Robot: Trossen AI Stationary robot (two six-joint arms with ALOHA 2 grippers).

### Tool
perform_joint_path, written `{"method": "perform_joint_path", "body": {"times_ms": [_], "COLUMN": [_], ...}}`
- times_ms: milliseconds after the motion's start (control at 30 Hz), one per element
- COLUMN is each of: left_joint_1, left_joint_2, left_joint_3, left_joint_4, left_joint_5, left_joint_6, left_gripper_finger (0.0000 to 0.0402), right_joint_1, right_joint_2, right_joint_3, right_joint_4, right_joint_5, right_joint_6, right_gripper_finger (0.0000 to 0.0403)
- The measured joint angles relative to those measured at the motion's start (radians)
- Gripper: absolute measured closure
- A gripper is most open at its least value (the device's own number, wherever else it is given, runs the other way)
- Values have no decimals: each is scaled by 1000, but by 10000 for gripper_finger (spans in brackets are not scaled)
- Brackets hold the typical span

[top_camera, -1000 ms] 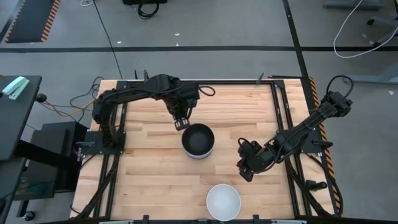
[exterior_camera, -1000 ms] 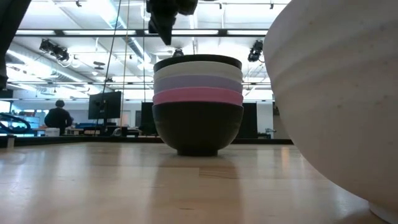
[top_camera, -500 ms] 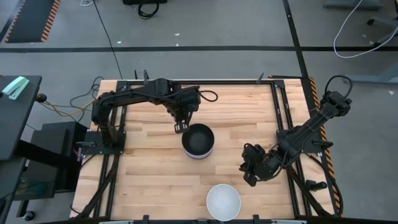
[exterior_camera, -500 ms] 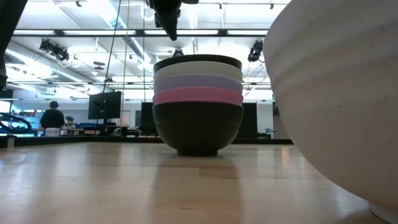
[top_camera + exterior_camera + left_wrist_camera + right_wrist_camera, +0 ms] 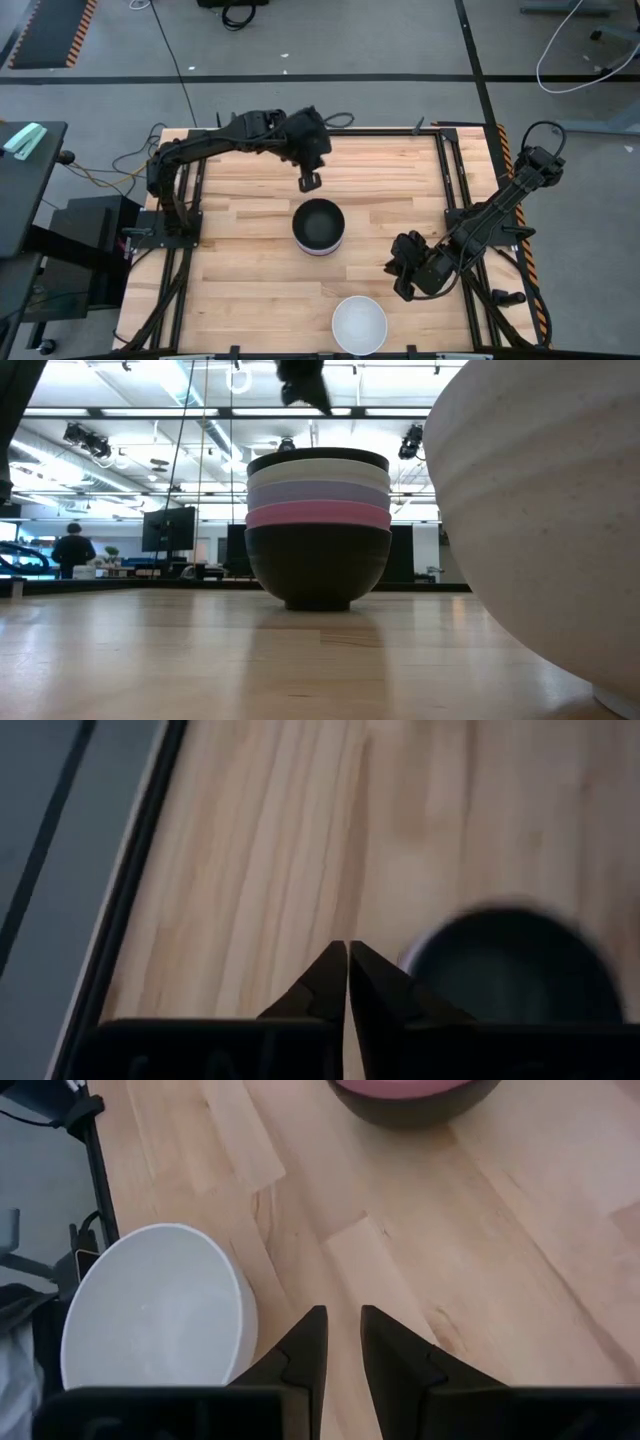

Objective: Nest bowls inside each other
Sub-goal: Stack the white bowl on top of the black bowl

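My left gripper has pulled away from the stack. A second ago it hung just off the rim at about 11 o'clock; now it sits well clear at 12 o'clock from the stack, toward the table's far edge, and the arm's forearm has swung with it. In the low view it has slid from above the stack's left side to above its middle (its fingers pressed together in the wrist view). My right gripper has dropped back a little toward 6 o'clock, ending nearer the lone white bowl. In the room behind, the person has drifted leftward.
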Motion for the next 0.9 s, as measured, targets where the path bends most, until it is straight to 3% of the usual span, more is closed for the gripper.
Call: {"method": "perform_joint_path", "body": {"times_ms": [233,433,600,900], "left_joint_1": [-18,-97,-107,-51], "left_joint_2": [-10,-12,-96,-479], "left_joint_3": [0,-31,-233,-697], "left_joint_4": [165,203,256,523], "left_joint_5": [159,165,114,105], "left_joint_6": [28,44,43,-50], "left_gripper_finger": [394,386,382,389], "right_joint_1": [0,8,27,31], "right_joint_2": [0,0,8,96], "right_joint_3": [0,0,1,1], "right_joint_4": [0,11,21,72], "right_joint_5": [12,32,17,-107], "right_joint_6": [-20,-32,16,116], "right_gripper_finger": [330,330,330,330]}}
